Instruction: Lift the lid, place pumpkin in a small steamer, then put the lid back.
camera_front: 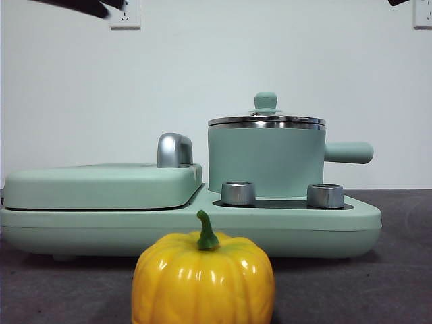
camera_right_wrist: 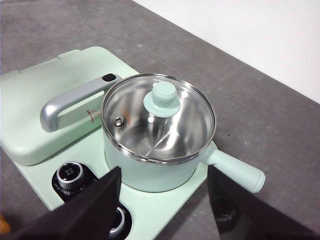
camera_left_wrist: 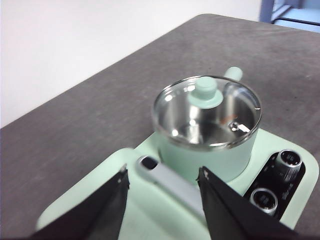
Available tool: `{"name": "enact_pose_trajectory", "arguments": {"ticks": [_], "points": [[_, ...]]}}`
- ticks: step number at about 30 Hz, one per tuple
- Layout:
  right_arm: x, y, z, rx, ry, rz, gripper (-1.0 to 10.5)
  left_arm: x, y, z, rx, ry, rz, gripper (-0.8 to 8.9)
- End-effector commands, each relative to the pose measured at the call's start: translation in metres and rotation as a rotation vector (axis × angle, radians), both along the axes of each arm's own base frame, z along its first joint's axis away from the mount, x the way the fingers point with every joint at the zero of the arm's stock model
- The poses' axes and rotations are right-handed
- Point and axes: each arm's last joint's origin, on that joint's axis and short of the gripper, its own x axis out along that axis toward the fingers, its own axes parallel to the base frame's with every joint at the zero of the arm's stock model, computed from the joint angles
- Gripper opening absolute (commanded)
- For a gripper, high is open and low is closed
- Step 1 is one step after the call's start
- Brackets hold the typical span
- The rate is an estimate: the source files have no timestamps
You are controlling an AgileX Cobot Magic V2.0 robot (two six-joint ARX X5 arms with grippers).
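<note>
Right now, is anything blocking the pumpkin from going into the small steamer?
Yes. The glass lid sits closed on the small steamer, covering its opening. The pumpkin sits on the table in front of the appliance; both tools are open, holding nothing.

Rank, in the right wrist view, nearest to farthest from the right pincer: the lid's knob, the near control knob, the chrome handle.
From the right pincer:
1. Near control knob, on the black panel.
2. Lid knob, at the steamer's centre.
3. Chrome handle, on the flat cover beyond.

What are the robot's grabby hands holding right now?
Nothing. The left gripper and the right gripper are both open above the lid, apart from it.
</note>
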Motion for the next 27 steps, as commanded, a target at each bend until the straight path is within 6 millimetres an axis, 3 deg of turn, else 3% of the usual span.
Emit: {"name": "enact_pose_trajectory", "arguments": {"ticks": [1,10,27], "points": [[0.001,0.001,0.006,0.026,-0.011,-0.004,2.7,0.014,-0.014,0.0,-0.023,-0.02,-0.026,2.28],[0.001,0.0,0.006,0.013,-0.014,-0.036,2.7,0.057,-0.059,-0.023,-0.101,0.022,-0.073,2.28],[0.002,0.0,0.006,0.013,-0.016,-0.036,2.7,0.12,-0.144,-0.041,-0.076,0.072,-0.173,2.59]]}}
